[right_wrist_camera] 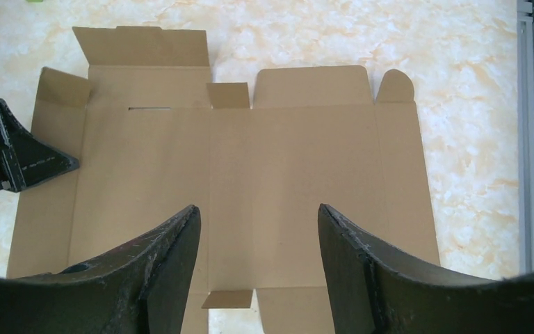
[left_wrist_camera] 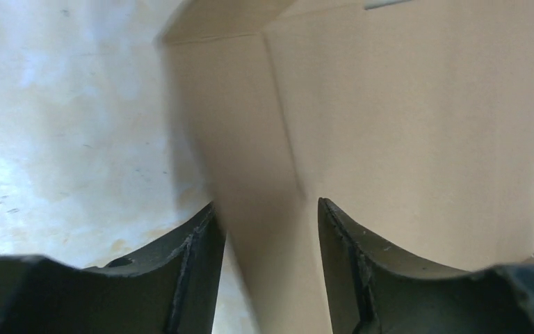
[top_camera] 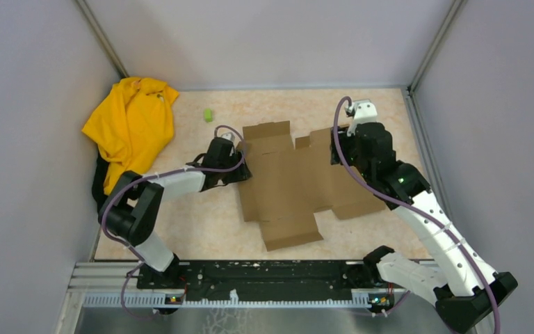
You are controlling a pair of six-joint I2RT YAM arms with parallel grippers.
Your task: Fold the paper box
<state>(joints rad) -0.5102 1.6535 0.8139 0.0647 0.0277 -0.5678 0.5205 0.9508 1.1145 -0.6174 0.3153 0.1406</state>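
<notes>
paper box [top_camera: 288, 177] looks light, stiff, bending only at creases; grip its edge. left tool [left_wrist_camera: 265, 205] straddles that edge, unclamped; right tool [right_wrist_camera: 257, 209] apart, empty.

paper box [top_camera: 299, 181]: spread out on bench [top_camera: 201, 223], middle | left pincer [left_wrist_camera: 268, 205]: straddling the paper box's left edge flap | right pincer [right_wrist_camera: 257, 209]: above the paper box's right part | garment [top_camera: 128, 129]: far-left corner of bench, well apart from paper box | small block [top_camera: 208, 115]: between garment and paper box, toward far edge
</notes>
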